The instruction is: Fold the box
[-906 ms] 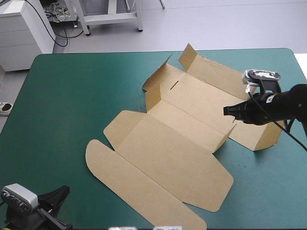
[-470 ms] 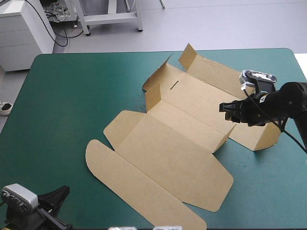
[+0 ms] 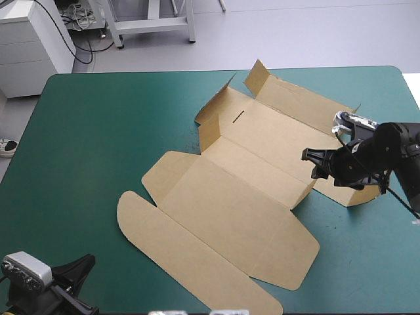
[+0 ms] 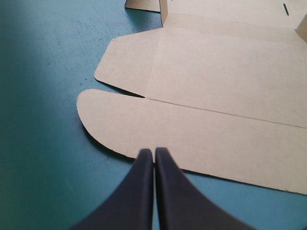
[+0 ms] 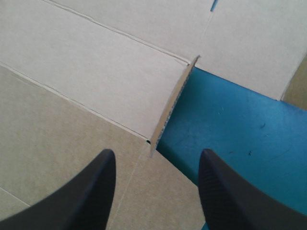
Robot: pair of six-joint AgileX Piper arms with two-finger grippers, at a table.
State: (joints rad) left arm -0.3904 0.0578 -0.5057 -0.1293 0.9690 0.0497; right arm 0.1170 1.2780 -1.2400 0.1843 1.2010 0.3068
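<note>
box (image 3: 230, 197): brown, mostly flat, middle of teal-green worktop (image 3: 92, 131) | right pincer (image 5: 157, 158): fingers apart, over a raised flap edge on the box's right side | left pincer (image 4: 154, 152): fingers together, pointing at the box's rounded flap

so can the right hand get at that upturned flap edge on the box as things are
Probably yes: the right hand is open, and the upturned flap edge of the box stands just ahead, in line with the gap between its fingers, nothing in between.

Box (image 3: 230, 197) flat mid-table; upright flaps (image 3: 257, 77) block far end; teal-green cover (image 3: 85, 131) left side free.
</note>
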